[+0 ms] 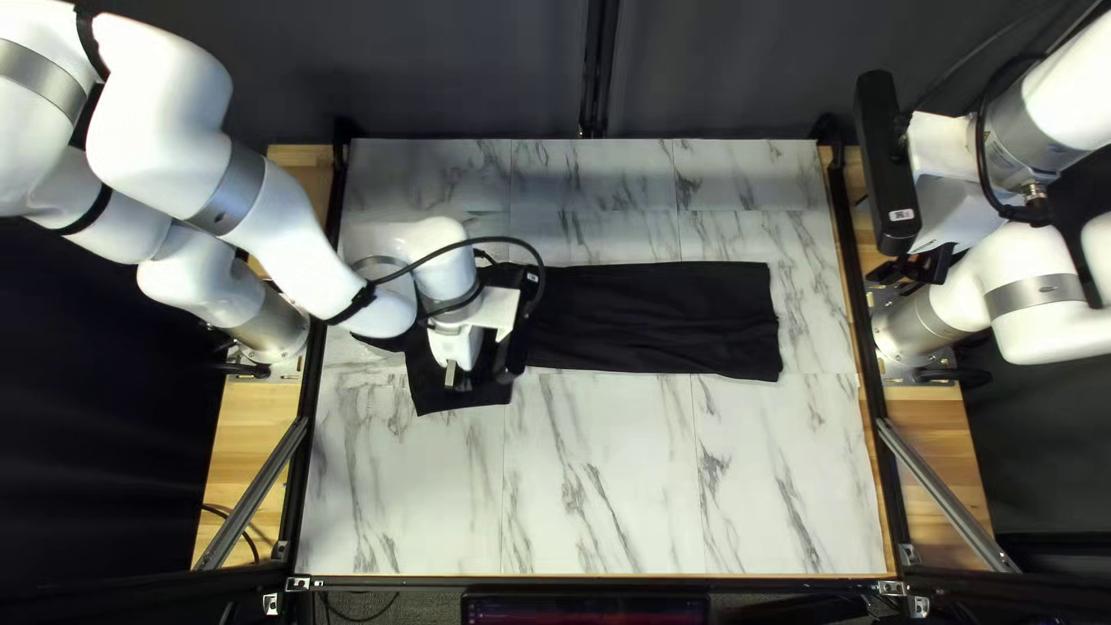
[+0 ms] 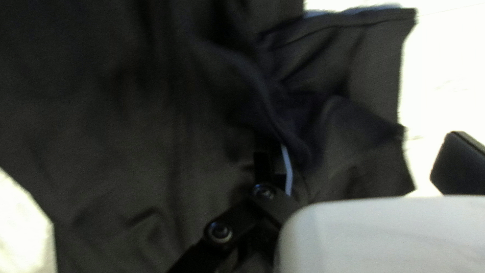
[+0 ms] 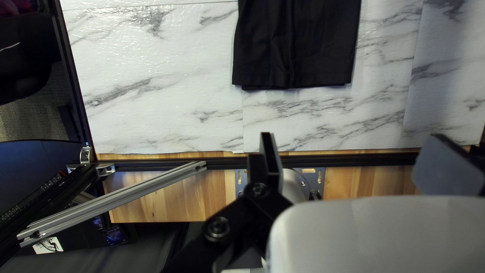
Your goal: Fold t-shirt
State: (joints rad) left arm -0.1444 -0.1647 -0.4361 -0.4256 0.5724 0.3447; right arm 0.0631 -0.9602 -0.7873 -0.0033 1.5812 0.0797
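Marble-look counter w/ black T-shirt on its far half, laid as a long strip; one end toward the right of the top left view, the other under L tool w/ a flap jutting toward the near edge; L arm reaches in over the cloth, forearm sloping down, wrist bent down; R arm held up at its own side, clear of the T-shirt; L tool low at the cloth, fingers wide apart; R tool also wide, nothing btwn its fingers.
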